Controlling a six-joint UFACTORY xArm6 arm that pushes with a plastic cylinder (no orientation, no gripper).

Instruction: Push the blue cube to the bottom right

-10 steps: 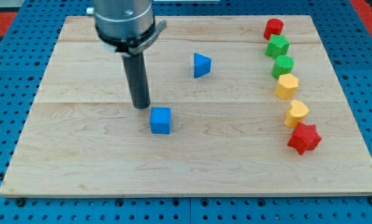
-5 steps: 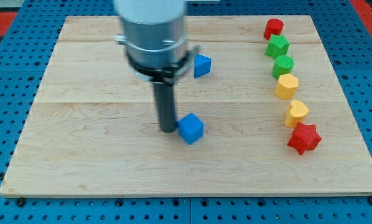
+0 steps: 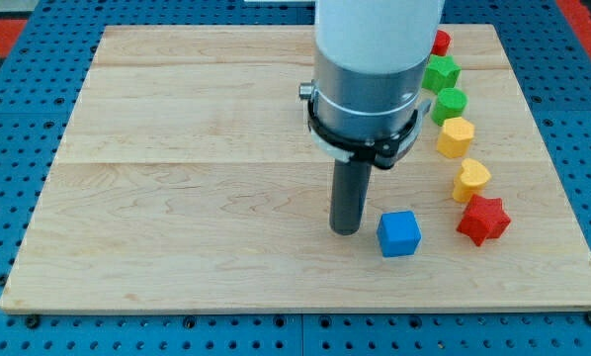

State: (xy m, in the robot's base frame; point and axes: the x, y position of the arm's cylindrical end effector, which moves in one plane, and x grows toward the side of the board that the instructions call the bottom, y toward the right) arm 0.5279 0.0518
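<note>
The blue cube (image 3: 399,234) lies on the wooden board (image 3: 177,198) toward the view's bottom right, a little left of the red star (image 3: 483,221). My tip (image 3: 346,230) stands just left of the blue cube, close to its left side; whether it touches is hard to tell. The arm's wide body hides the board behind it, and the blue triangular block seen earlier is out of sight behind it.
A column of blocks runs down the view's right: a red block (image 3: 441,43) partly hidden by the arm, a green star-like block (image 3: 441,72), a green block (image 3: 451,104), a yellow block (image 3: 455,136), a yellow heart-like block (image 3: 470,180), then the red star.
My tip has moved toward the view's right and slightly down, pushing the blue cube from the board's middle to near the red star. The arm now covers the blue triangular block.
</note>
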